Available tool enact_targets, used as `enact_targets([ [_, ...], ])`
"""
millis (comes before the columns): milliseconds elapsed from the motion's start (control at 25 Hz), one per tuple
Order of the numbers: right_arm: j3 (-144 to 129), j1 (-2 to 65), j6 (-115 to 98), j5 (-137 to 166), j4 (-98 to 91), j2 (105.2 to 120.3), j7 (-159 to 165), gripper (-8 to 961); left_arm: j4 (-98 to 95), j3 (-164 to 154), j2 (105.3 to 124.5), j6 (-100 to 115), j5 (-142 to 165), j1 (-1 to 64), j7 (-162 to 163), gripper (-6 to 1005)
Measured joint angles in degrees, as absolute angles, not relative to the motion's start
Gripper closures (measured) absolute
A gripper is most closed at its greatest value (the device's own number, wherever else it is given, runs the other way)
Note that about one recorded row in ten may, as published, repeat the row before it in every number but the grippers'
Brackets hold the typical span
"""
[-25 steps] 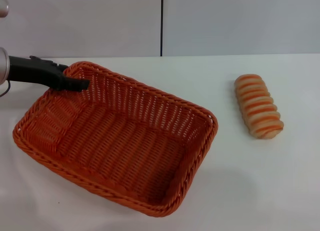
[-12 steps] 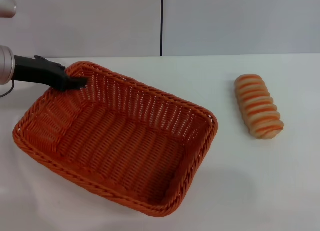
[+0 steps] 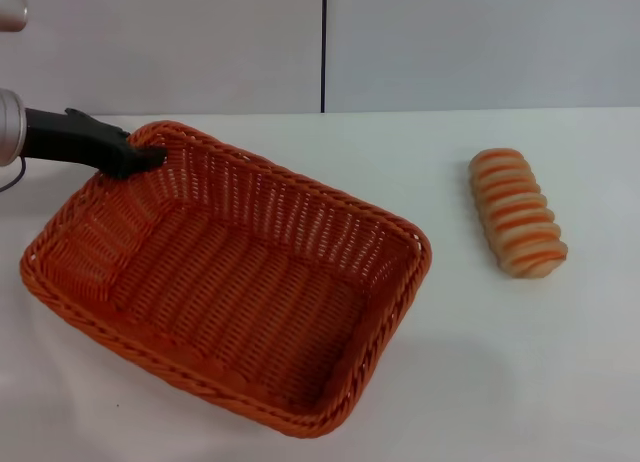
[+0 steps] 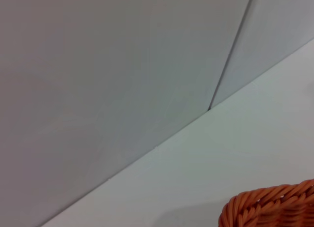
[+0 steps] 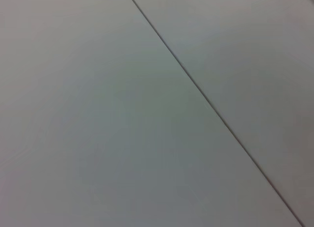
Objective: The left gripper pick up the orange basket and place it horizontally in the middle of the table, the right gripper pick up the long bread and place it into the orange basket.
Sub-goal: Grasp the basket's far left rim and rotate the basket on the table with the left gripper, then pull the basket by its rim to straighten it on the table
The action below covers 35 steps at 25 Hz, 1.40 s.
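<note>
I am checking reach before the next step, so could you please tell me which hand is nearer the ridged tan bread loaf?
Left. The left hand sits at the orange wicker basket's far-left rim, across from the loaf; the right hand is out of view.

The orange basket (image 3: pixel 240 292) looked woven, like wicker, with a ribbed, rough weave and a braided rim that carried a slight sheen. The left gripper (image 3: pixel 140 158) was matt black, plastic by the look of it, on a brushed silver metal arm (image 3: pixel 8 125). The counter (image 3: pixel 520 382) was smooth, plain white and matt. The long bread (image 3: pixel 518 212) had a ridged, dull tan crust.
</note>
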<state>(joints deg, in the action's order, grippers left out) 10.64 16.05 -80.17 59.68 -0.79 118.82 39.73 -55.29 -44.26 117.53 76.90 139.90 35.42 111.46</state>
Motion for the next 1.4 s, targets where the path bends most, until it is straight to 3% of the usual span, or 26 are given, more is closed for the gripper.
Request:
enact_targets([
  [1200, 10.98, 17.16, -78.15, 59.32, -1.76, 118.60, 39.73, 132, -61.24, -32.53, 116.28, 90.55, 131.87, 33.10, 138.78, 804],
  [1400, 11.05, 17.41, -78.11, 59.23, -2.22, 118.56, 39.73, 132, -61.03, -32.37, 117.75, 90.63, 129.45, 29.72, 141.09, 792],
])
